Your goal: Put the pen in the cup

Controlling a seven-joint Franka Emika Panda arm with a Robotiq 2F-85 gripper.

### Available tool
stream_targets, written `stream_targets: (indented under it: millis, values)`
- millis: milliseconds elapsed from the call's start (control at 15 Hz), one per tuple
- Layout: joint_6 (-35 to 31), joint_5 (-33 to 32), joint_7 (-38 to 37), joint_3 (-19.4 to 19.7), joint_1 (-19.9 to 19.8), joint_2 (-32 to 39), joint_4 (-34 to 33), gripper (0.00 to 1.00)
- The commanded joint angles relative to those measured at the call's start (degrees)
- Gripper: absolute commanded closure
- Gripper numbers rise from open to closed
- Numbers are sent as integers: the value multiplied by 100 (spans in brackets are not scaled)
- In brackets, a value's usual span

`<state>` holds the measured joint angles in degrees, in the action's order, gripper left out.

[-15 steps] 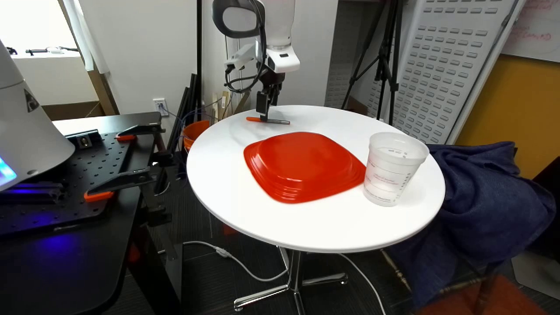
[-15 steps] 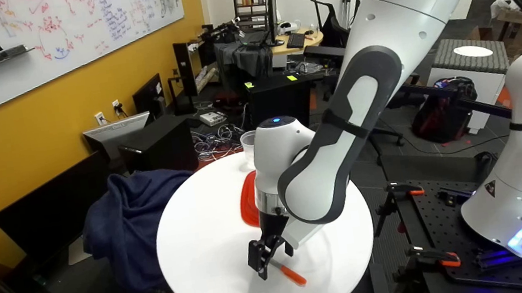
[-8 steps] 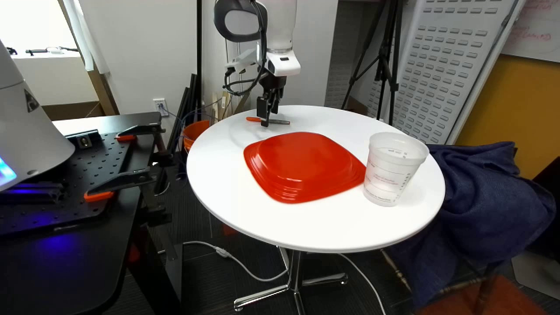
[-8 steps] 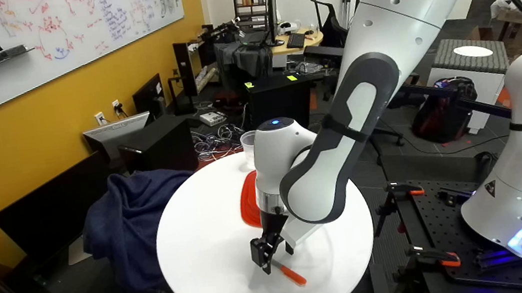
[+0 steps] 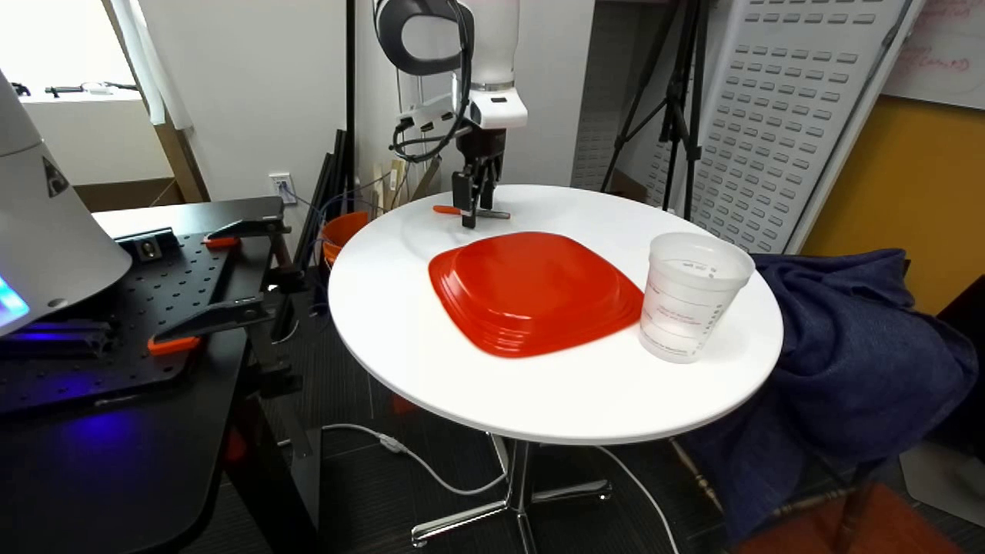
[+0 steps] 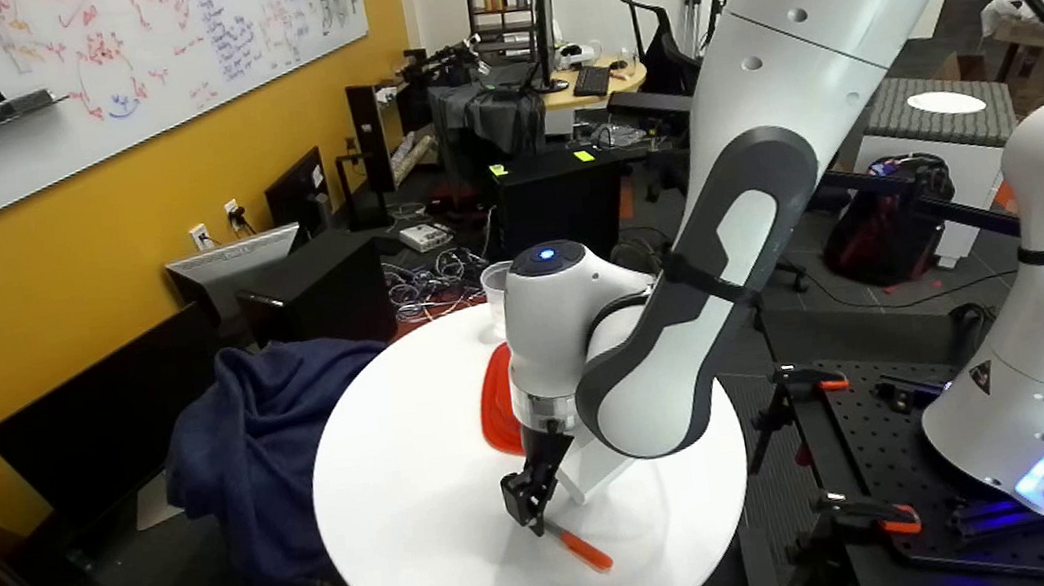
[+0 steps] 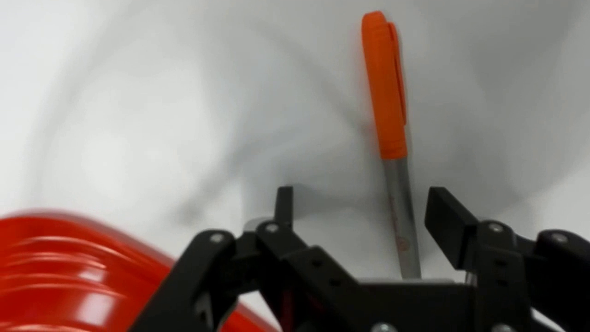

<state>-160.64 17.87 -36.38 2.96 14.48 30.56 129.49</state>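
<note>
Pen, one in number, lies flat on one round white counter, its orange cap and grey barrel both in sight. One pincer points down at it, its two black fingers spread apart; in the wrist view the barrel lies between them, closer to one than the other, with counter showing on both sides. Whether the fingertips touch the counter, I cannot tell. One clear plastic cup stands upright on the same counter, well apart from the pen, and one red plate, square with a raised middle, lies between the two. One corner of the plate sits just beside the cup; whether they touch is unclear. In an exterior view, the single white arm covers part of both plate and cup. Two clamps with orange parts show in both exterior views at the edge of one black bench, and one navy cloth hangs in folds just beside the counter.
</note>
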Motion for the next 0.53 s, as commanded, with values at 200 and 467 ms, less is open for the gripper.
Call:
stream_targets:
  millis: [200, 467]
  values:
    - [172, -399, -477, 170, 198, -6, -101, 79]
    - [191, -452, -452, 159, 182, -2, -131, 100]
